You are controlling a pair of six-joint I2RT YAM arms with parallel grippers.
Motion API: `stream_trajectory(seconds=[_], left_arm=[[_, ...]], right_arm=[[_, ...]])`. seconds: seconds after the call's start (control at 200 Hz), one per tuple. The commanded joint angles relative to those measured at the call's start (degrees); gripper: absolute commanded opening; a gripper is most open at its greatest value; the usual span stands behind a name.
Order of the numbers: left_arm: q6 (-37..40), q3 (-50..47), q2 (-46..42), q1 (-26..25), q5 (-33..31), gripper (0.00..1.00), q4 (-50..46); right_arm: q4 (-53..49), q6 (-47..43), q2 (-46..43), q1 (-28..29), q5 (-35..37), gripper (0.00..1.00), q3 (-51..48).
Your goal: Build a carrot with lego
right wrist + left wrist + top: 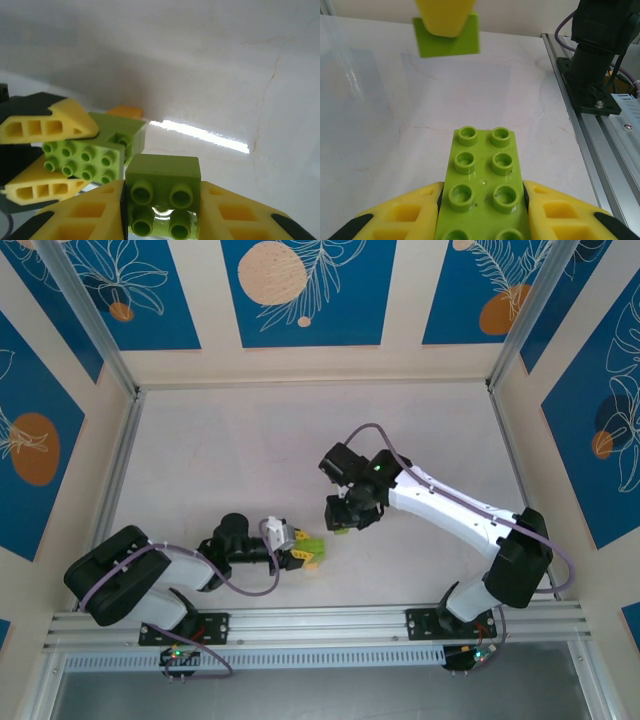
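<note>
Found a long lime-green brick [482,170], studs facing the wrist camera, clamped between the yellow fingers of the left claw [482,205], jaws closed tight on its sides. Noted another green piece and an orange brick [125,111] just behind it in the right wrist view; unable to confirm any joint. Found a square lime-green brick [162,172] gripped in the right claw [162,210], jaws narrow on it, near the long brick but apart. Recorded both over the near-middle of the desk [250,440].
</note>
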Motion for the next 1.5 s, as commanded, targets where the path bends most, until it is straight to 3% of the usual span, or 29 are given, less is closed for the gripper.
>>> stream_trajectory(seconds=[0.0,0.34,1.49], left_arm=[[1.32,0.48,0.93,0.14,-0.56,0.21,-2.02],[1.32,0.04,0.60,0.11,-0.42,0.21,-1.59],[1.54,0.08,0.38,-0.06,-0.69,0.20,-1.93]], right_arm=[[-2.31,8.12,0.97,3.33,0.69,0.34,2.07],[-2.33,12.69,4.02,7.41,3.89,0.34,4.43],[3.93,14.02,6.24,8.58,1.80,0.34,-0.99]])
